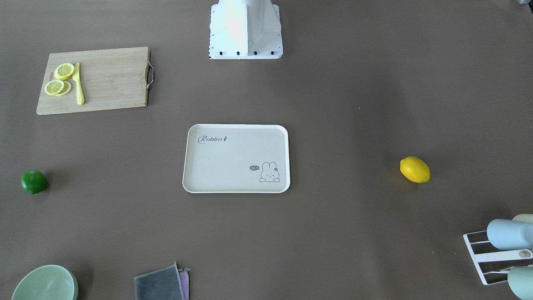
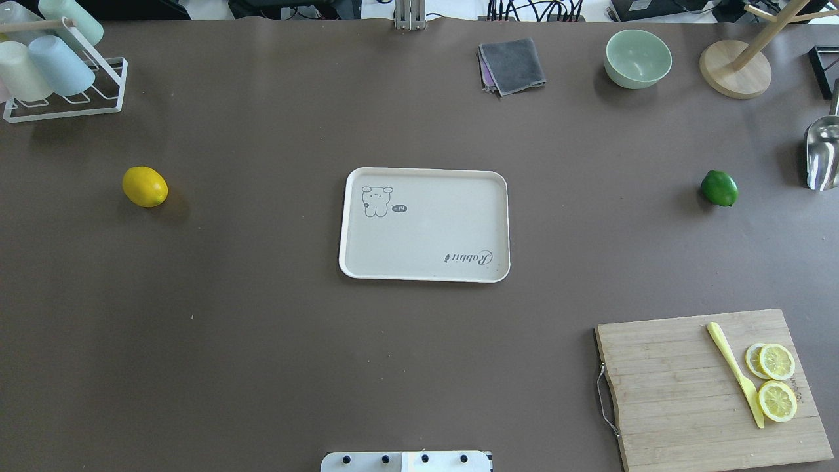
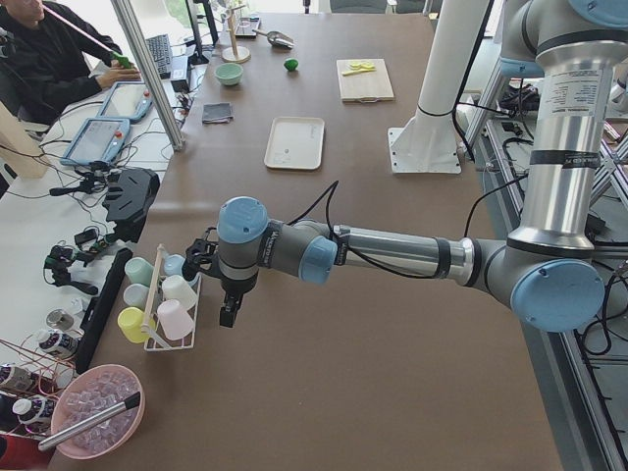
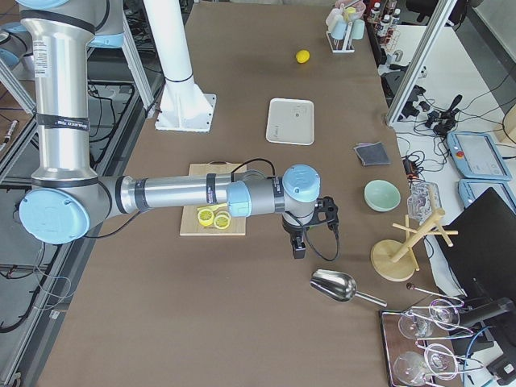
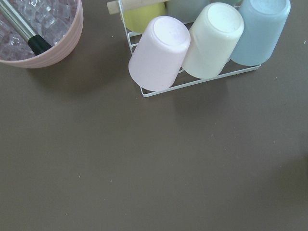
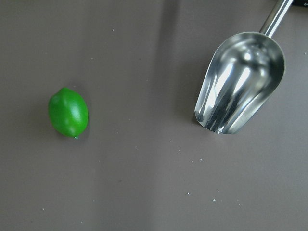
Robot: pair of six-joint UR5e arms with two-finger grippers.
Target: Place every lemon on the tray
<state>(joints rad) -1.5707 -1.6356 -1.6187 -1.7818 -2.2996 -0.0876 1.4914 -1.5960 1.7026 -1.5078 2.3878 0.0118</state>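
Observation:
The yellow lemon lies on the brown table on the left side of the overhead view, and also shows in the front view. The green lemon lies on the right side, and is also in the right wrist view. The beige Rabbit tray sits at the table's middle with nothing on it. My left gripper hangs above the table by the cup rack; I cannot tell if it is open or shut. My right gripper hangs near the metal scoop; I cannot tell its state either.
A wooden cutting board holds lemon slices and a yellow knife. A metal scoop lies right of the green lemon. A cup rack, grey cloth, green bowl and wooden stand line the far edge.

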